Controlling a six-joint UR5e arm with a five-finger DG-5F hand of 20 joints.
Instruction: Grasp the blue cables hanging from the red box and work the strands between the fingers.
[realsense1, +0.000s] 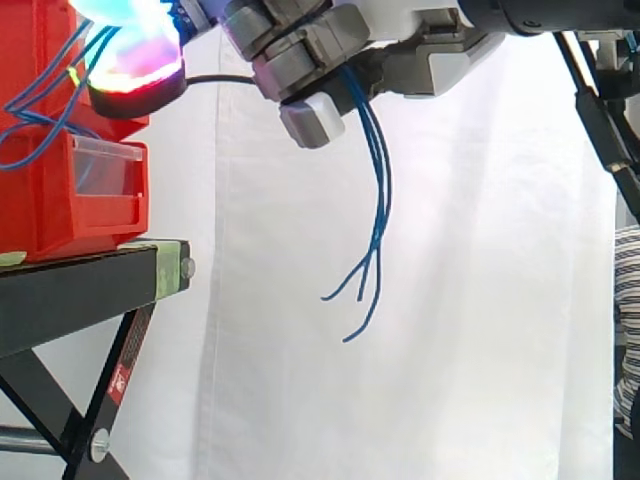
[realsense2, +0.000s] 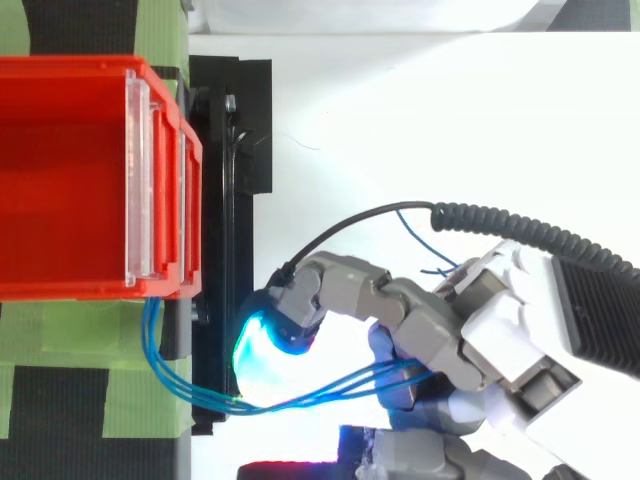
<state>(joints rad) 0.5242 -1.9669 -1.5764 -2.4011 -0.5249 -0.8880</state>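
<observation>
1. Blue thin cables (realsense1: 378, 200) come out of the red plastic bin (realsense1: 40, 190). They run sideways away from it and pass through the grey robot hand (realsense1: 310, 50).
2. On the side of the hand far from the bin, the loose ends hang down and spread a little at the tips.
3. The hand's fingers are curled round the strands and hold them. One glowing cyan fingertip (realsense2: 262, 350) sits near the bin, right beside the strands.
4. The strands look light, soft and bendy. They may be slippery too, so they could slide out.
5. A good place to hold is the stretch between bin and hand, not the loose tips.
6. A hard pull away from the bin could drag it off the black metal stand (realsense1: 80, 280).
</observation>
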